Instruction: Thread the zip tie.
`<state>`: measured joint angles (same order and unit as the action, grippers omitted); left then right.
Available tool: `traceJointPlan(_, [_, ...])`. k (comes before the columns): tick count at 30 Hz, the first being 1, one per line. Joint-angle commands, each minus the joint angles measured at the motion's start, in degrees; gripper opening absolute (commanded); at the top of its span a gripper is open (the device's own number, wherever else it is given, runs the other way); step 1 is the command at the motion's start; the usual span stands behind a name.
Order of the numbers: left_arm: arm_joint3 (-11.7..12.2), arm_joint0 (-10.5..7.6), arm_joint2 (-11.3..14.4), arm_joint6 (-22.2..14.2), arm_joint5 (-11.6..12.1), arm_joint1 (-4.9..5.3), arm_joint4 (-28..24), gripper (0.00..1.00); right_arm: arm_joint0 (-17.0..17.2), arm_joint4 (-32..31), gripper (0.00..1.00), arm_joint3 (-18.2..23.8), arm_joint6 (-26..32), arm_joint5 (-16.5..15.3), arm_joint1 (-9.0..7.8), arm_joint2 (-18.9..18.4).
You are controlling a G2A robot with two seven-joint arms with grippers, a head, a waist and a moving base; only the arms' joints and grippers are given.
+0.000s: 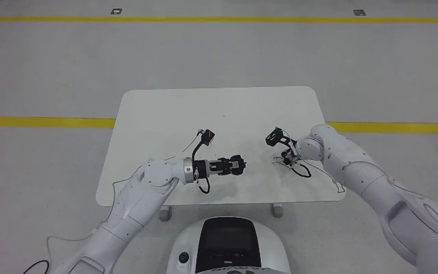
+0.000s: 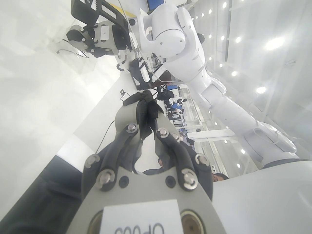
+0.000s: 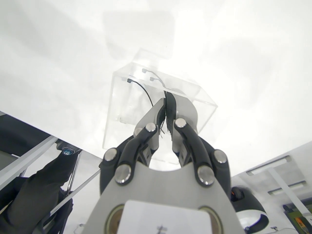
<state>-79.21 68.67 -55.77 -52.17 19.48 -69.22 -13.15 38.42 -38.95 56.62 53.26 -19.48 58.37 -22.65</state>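
Observation:
A small clear box (image 3: 117, 98) stands on the white table (image 1: 205, 109), with thin black zip ties (image 3: 129, 80) rising out of it, their square heads up. My right gripper (image 3: 166, 105) reaches into the box from above and is shut on the zip tie strands; loose ends trail out behind its pads. In the top view the right gripper (image 1: 282, 160) is at the box (image 1: 287, 164), right of centre. My left gripper (image 1: 243, 163) hovers a short way to the left of it, pointing at it, shut with nothing seen between its fingers (image 2: 142, 108).
From the left wrist, the right gripper (image 2: 73, 41) and the clear box (image 2: 80, 62) lie at the upper left. The table's front edge (image 1: 226, 203) runs close behind both grippers. Bare tabletop stretches toward the far side and the left.

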Motion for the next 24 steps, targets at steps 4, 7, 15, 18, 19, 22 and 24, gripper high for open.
traceJointPlan(4, [0.0,0.0,0.0,0.0,0.0,0.0,0.0,0.0,0.21,0.07,0.0,2.36,1.25,0.0,-1.01,-1.53])
traceJointPlan(7, [0.0,0.0,0.0,0.0,0.0,0.0,0.0,0.0,0.71,0.54,0.0,4.55,1.95,0.0,-1.96,-2.49])
traceJointPlan(15, [0.0,0.0,0.0,0.0,0.0,0.0,0.0,0.0,2.39,1.22,0.0,9.17,2.31,0.0,-4.46,-4.63])
traceJointPlan(18, [0.0,0.0,0.0,0.0,0.0,0.0,0.0,0.0,3.01,1.11,0.0,10.83,1.87,0.0,-5.38,-5.51])
traceJointPlan(19, [0.0,0.0,0.0,0.0,0.0,0.0,0.0,0.0,3.18,1.07,0.0,11.41,1.78,0.0,-5.63,-5.76])
traceJointPlan(22, [0.0,0.0,0.0,0.0,0.0,0.0,0.0,0.0,3.85,1.13,0.0,13.23,1.24,0.0,-6.45,-6.62])
traceJointPlan(24, [0.0,0.0,0.0,0.0,0.0,0.0,0.0,0.0,4.45,0.89,0.0,14.31,0.58,0.0,-6.95,-7.23])
